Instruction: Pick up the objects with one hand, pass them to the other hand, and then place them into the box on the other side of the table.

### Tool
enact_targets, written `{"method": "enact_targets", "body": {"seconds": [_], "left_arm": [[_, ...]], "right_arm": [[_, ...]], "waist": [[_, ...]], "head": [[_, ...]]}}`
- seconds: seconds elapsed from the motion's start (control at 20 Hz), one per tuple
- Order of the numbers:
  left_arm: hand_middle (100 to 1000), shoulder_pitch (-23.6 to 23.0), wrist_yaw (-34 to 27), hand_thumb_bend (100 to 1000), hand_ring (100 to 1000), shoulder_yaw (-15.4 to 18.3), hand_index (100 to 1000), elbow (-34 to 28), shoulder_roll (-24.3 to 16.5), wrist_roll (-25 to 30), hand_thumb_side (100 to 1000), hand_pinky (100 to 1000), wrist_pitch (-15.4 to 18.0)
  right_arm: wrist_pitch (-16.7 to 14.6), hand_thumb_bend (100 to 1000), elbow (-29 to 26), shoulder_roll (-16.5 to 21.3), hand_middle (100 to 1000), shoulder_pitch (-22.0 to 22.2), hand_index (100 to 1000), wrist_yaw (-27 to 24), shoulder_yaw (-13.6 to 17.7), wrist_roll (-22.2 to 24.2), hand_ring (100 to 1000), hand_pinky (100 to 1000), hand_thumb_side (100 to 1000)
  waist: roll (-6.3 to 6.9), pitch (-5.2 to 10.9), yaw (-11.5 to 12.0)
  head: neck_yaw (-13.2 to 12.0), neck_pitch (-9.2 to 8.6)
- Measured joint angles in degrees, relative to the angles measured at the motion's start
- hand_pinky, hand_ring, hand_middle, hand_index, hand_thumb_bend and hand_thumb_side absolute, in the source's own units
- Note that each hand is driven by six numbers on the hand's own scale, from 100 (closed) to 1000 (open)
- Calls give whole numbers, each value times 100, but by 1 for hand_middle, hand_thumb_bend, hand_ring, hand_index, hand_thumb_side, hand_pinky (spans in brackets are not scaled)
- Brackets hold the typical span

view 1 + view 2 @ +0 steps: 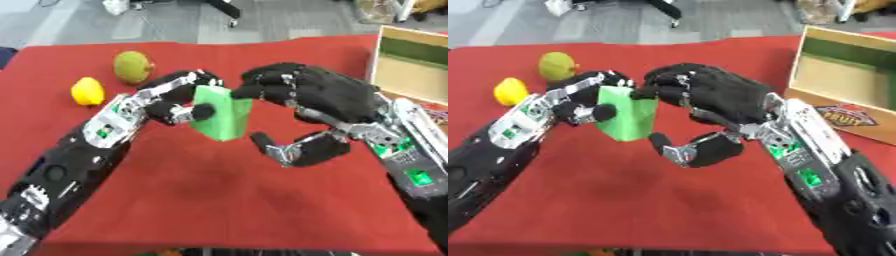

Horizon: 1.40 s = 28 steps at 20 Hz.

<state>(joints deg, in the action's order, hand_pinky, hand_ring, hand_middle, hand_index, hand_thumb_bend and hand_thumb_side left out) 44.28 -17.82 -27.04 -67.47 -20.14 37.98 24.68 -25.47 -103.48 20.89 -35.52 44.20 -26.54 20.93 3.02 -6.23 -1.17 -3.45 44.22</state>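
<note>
A green block (224, 116) is held upright above the red table (201, 195), near its middle. My left hand (163, 98) is shut on it from the left, thumb on its front face and fingers over its top. My right hand (325, 94) reaches in from the right. Its curled fingers (255, 88) touch the block's top right corner, while its thumb (280, 148) stands spread below, apart from the block. The cardboard box (835, 75) stands open at the table's right edge.
A yellow lemon (87, 92) and an olive-green round fruit (133, 67) lie at the table's far left. Grey floor and furniture legs show beyond the far edge.
</note>
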Motion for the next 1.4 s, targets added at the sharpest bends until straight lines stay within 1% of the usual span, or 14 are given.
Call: {"method": "enact_targets", "body": {"seconds": [0.15, 0.2, 0.4, 0.6, 0.8, 1.0, 1.05, 1.2, 1.3, 1.4], "left_arm": [[497, 34, 21, 100, 594, 0, 580, 89, 150, -57, 594, 796, -109], [496, 48, 29, 100, 593, 1, 580, 118, 195, -82, 595, 796, -150], [495, 116, 115, 100, 591, 1, 579, 226, 361, -225, 604, 794, -337], [493, 190, 227, 100, 589, 29, 576, 339, 520, -457, 583, 791, -479], [491, 226, 318, 100, 585, 123, 573, 444, 650, -690, 576, 788, -449], [491, 245, 381, 100, 585, 203, 573, 548, 768, -839, 576, 788, -404], [490, 246, 392, 100, 585, 215, 573, 565, 787, -853, 587, 788, -397], [490, 260, 361, 100, 584, 231, 573, 583, 851, -868, 612, 791, -469], [491, 261, 292, 100, 584, 227, 573, 579, 878, -827, 626, 792, -593], [491, 262, 195, 100, 584, 206, 573, 552, 899, -752, 640, 793, -761]], "right_arm": [[55, 166, -4, -8, 829, -27, 934, 206, 14, 38, 905, 874, 694], [77, 178, -5, -19, 831, -27, 935, 283, 22, 28, 903, 875, 667], [145, 179, -2, -46, 830, -28, 936, 565, 40, -38, 900, 873, 624], [184, 176, 6, -47, 831, -28, 936, 754, 39, -80, 900, 873, 637], [189, 189, 39, -47, 836, -29, 941, 848, 53, -63, 899, 871, 663], [188, 190, 51, -48, 836, -30, 941, 877, 79, -14, 899, 870, 665], [190, 210, 57, -48, 846, -32, 946, 883, 79, -7, 898, 867, 656], [171, 220, 77, -48, 857, -55, 956, 928, 103, 29, 898, 870, 611], [147, 221, 97, -48, 860, -67, 960, 984, 117, 51, 899, 871, 579], [120, 237, 117, -48, 857, -79, 962, 1041, 145, 67, 894, 869, 525]], "waist": [[0, 0, -2], [0, 0, -4], [0, 0, -14], [0, 0, -32], [0, 0, -61], [0, 0, -81], [0, 0, -83], [0, 0, -102], [0, 0, -109], [0, -8, -110]], "head": [[7, 0], [7, 0], [13, 0], [30, 0], [30, 0], [30, 0], [29, 0], [29, 0], [29, 0], [30, 0]]}}
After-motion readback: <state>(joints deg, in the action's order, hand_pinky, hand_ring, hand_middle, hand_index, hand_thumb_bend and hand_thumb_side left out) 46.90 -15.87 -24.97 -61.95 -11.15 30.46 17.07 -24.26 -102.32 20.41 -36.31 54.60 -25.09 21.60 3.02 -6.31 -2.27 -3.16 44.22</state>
